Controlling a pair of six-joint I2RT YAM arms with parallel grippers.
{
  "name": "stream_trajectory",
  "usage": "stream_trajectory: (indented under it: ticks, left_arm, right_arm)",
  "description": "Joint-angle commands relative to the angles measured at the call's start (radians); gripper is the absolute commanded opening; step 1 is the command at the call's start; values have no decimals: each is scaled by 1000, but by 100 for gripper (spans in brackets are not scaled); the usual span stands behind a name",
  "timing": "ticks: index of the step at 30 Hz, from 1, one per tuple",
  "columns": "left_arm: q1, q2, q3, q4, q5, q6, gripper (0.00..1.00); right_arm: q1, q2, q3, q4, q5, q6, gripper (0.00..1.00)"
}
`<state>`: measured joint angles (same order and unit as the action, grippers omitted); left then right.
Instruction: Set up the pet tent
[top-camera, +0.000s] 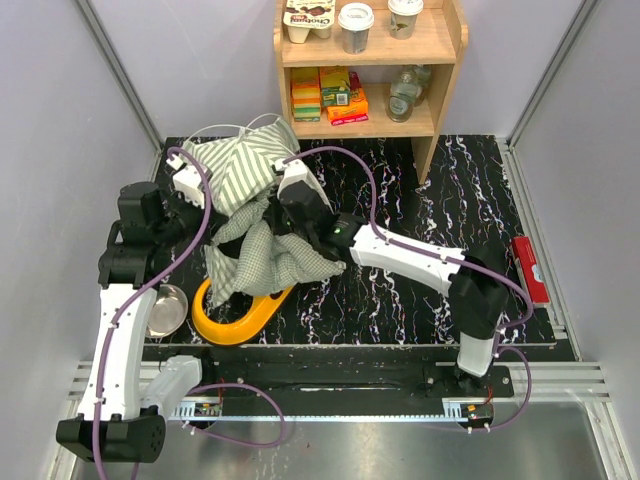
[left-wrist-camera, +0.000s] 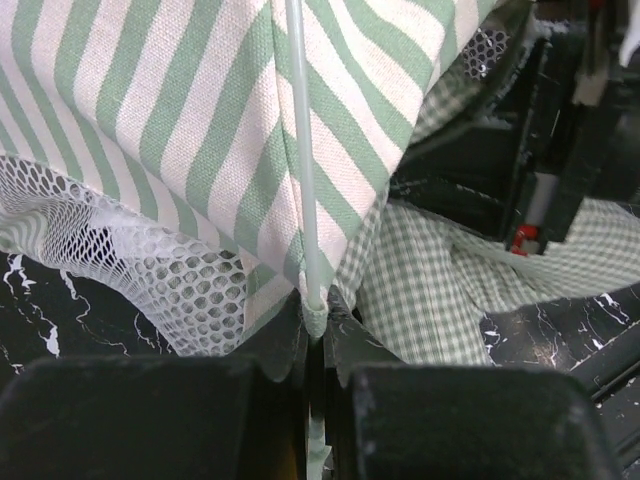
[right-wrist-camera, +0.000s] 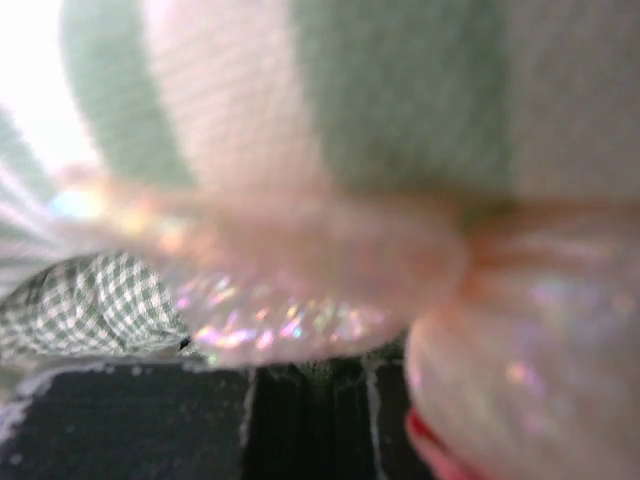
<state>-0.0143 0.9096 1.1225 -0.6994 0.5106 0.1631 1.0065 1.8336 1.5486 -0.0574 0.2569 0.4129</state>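
Two arms work a collapsed pet tent (top-camera: 240, 165) on the black marbled bench (top-camera: 420, 300). The tent lies in a crumpled heap toward the far-left corner, and its near folds spill over the yellow bowl holder (top-camera: 235, 322) at the near-left edge.

The left gripper (left-wrist-camera: 315, 345) has its fingers pressed almost together. They pinch the striped seam at the point where a thin white pole (left-wrist-camera: 300, 150) runs down into it. White mesh (left-wrist-camera: 150, 270) lies to one side of that seam and green-checked cloth (left-wrist-camera: 430, 290) to the other.

The right gripper (right-wrist-camera: 310, 400) reaches across from the right side and is buried in the striped fabric. Its wrist view is too blurred to tell how wide the fingers stand or what they have hold of.

The step in hand appears to be raising the shell on its pole. The pinch on the seam probably needs to be firm, and the pull should run along the pole's line, because a sideways pull could kink it. The other arm would then draw the fabric up and away toward the bench's middle so the folds open evenly. The main hazards look to be the mesh snagging on a finger and the trailing cloth dragging the bowl holder along.
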Motion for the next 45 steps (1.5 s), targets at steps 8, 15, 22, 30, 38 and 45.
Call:
stream_trajectory:
  ticks: [8, 15, 22, 30, 38, 45]
  left_arm:
    - [-24, 5, -21, -91, 161, -51, 0]
    - [-24, 11, -61, -52, 39, -53, 0]
    - [-24, 54, -93, -48, -86, 10, 0]
    - [-23, 60, -105, -54, -135, 55, 0]
    - [-23, 64, -98, -63, -126, 62, 0]
    - [-23, 69, -92, -71, -109, 67, 0]
  right_arm:
    - [-39, 139, 128, 251, 183, 182, 0]
    - [-22, 96, 21, 412, -98, -72, 39]
    - [37, -71, -183, 397, -289, -351, 99]
    - [66, -221, -275, 222, -393, -615, 99]
    - [67, -309, -278, -10, -383, -807, 99]
    - [72, -443, -327, -79, -343, -894, 99]
